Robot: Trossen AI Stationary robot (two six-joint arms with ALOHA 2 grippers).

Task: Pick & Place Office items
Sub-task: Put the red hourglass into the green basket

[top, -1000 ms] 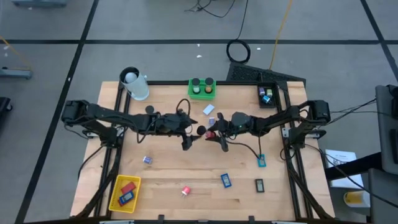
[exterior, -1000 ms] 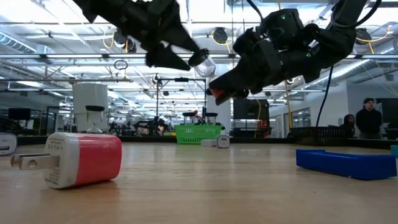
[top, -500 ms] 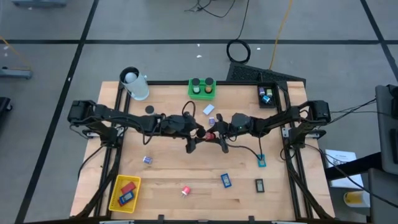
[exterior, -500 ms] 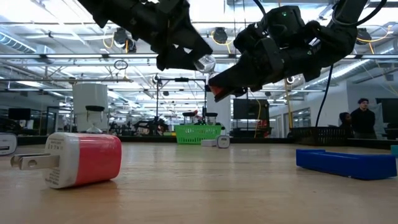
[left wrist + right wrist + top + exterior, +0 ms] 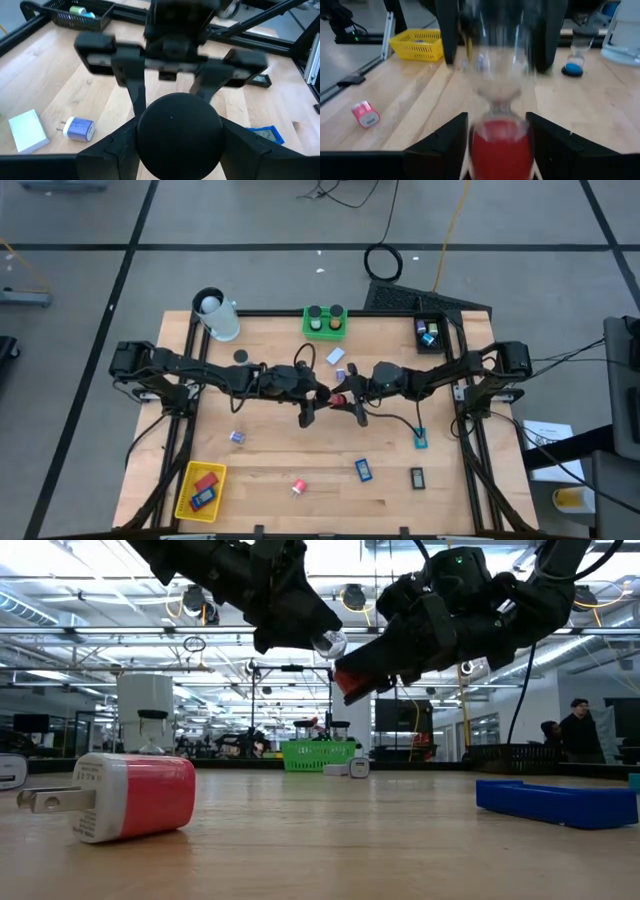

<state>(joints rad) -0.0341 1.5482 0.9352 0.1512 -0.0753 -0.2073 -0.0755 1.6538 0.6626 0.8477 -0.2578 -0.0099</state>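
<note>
Since the left gripper [image 5: 316, 392] has been brought up against the right gripper [image 5: 338, 396] above the table [image 5: 270, 450], a handover is judged likely. A black round piece [image 5: 179, 134] is clamped by the left and a red piece [image 5: 500, 150] by the right. Red and blue blocks are held in the yellow basket [image 5: 186, 498], and two black cylinders in the green basket [image 5: 325, 333].

Even, bright overhead light falls on the wooden table [image 5: 300, 445], leaving only faint shadows under the arms. In the low view, ceiling strip lights glare behind the silhouetted arms, and the near red-and-white plug [image 5: 125, 796] looks slightly soft. Both wrist views are blurred up close: the black round piece [image 5: 178, 134] and the red piece [image 5: 501, 149] are out of focus.
</note>
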